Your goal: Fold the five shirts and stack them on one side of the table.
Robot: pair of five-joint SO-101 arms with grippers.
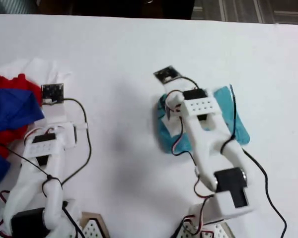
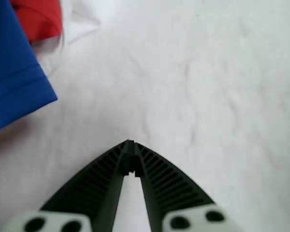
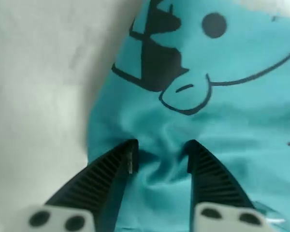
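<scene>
My left tool [image 2: 130,149] is seen from its own wrist camera: two black ribbed fingers pressed together at the tips, closed on nothing. It hangs over the bare white bench [image 2: 208,72]. A blue shirt [image 2: 14,87] lies off to one side, apart from the tips. A red shirt [image 2: 38,19] shows just beyond the blue one, partly covered by it.

My right tool [image 3: 162,152], from its wrist camera, has its fingers a narrow way apart, with both tips down on a teal shirt [image 3: 241,121]. A small ridge of teal cloth bunches up between the tips. The shirt carries a black cartoon drawing, which sits just past the tips. The shirt's edge meets white bench beside one finger.

From the high camera, the left arm [image 1: 39,148] stands at the near left. Its wrist reaches up beside a loose pile at the left edge of the bench. In that pile, red and blue cloth overlap, and a white shirt [image 1: 39,67] lies at the far side. The right arm [image 1: 208,144] stands at the near right and stretches over the teal shirt. That shirt lies alone, right of centre, as a compact, roughly rectangular pad, well apart from the pile.
</scene>
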